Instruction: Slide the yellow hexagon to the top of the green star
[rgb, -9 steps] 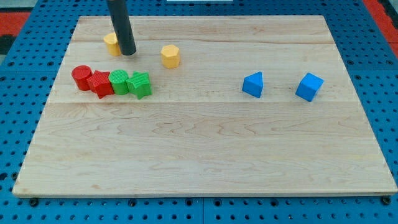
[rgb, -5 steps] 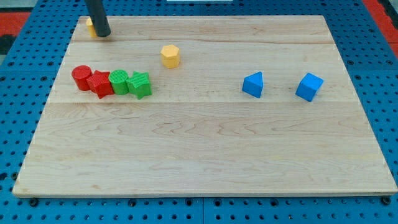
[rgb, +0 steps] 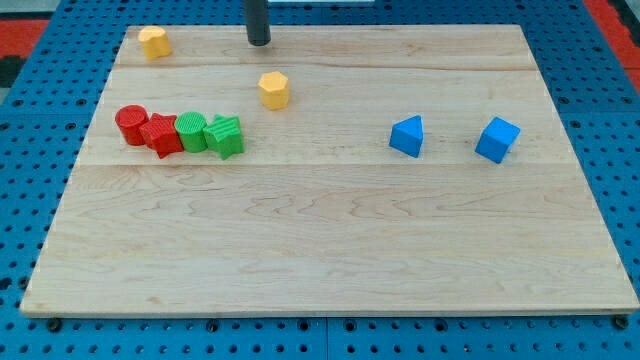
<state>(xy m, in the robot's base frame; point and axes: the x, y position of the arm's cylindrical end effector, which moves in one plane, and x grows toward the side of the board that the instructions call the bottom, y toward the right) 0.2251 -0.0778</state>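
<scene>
While the rod enters from the view's top edge, its lower end, my tip (rgb: 259, 42), rests on the wooden board (rgb: 330, 230) near the board's top edge, left of centre. No claw on this rig: just a plain dark rod, so nothing to be apart, together or clamped.

Task block: yellow hexagon (rgb: 273, 89) sits in upper-left-centre of frame, just below my tip and slightly to its right; visible gap between them, not touching.

Green star (rgb: 226, 136) lies lower-left of the hexagon, at the right end of a 4-block row in the left part of the board. Row, from view's left: red cylinder (rgb: 130, 124), red star (rgb: 160, 134), green cylinder, then the green star. All four look packed side by side, touching. Hexagon is above and to the right of the star, apart from it.

Second yellow block (rgb: 153, 41) at the board's upper-left corner, shape not clear; well apart from my tip, to its left.

Right half of frame: blue triangular block (rgb: 407, 135) and blue cube (rgb: 497, 139), roughly level w/ each other, separated by a gap, well apart from everything else.

Board sits on a blue perforated surface (rgb: 20, 200).
</scene>
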